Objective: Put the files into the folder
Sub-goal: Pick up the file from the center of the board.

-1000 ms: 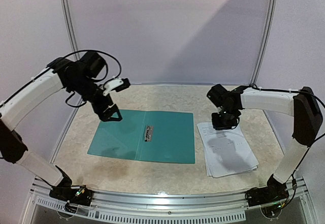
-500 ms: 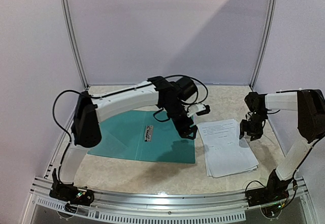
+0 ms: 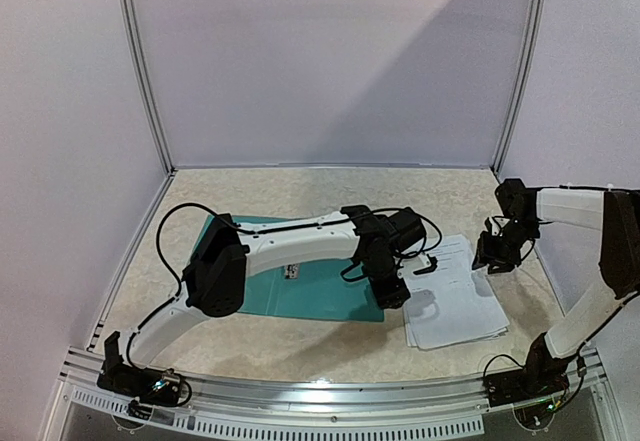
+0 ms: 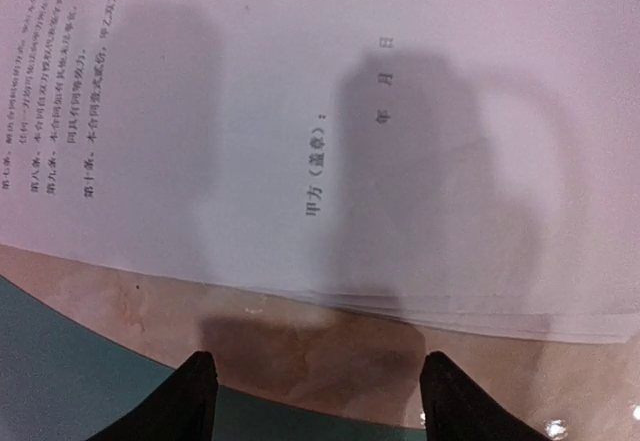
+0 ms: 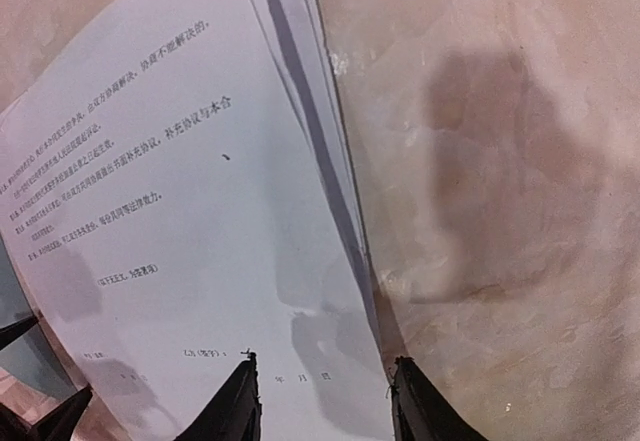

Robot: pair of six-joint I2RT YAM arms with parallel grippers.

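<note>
The files (image 3: 455, 306) lie as a stack of white printed sheets on the table, right of the open teal folder (image 3: 300, 291). My left gripper (image 3: 397, 296) hovers low over the strip of table between the folder's right edge and the stack. In the left wrist view its jaws stand open (image 4: 320, 401) with only bare table and the folder's edge between them, the files (image 4: 400, 111) just ahead and the folder (image 4: 60, 386) at lower left. My right gripper (image 3: 492, 258) is at the stack's far right edge. It is open (image 5: 325, 401) and straddles the edge of the files (image 5: 180, 211), holding nothing.
The left arm (image 3: 290, 241) stretches across the folder and hides its middle. The marbled table (image 3: 300, 196) is walled by white panels, with a metal rail (image 3: 320, 393) along the near edge. Bare table (image 5: 500, 161) lies right of the stack.
My left arm swung from the folder's far left corner across to its right edge beside the files. My right gripper moved from the stack's top to its right edge and opened.
</note>
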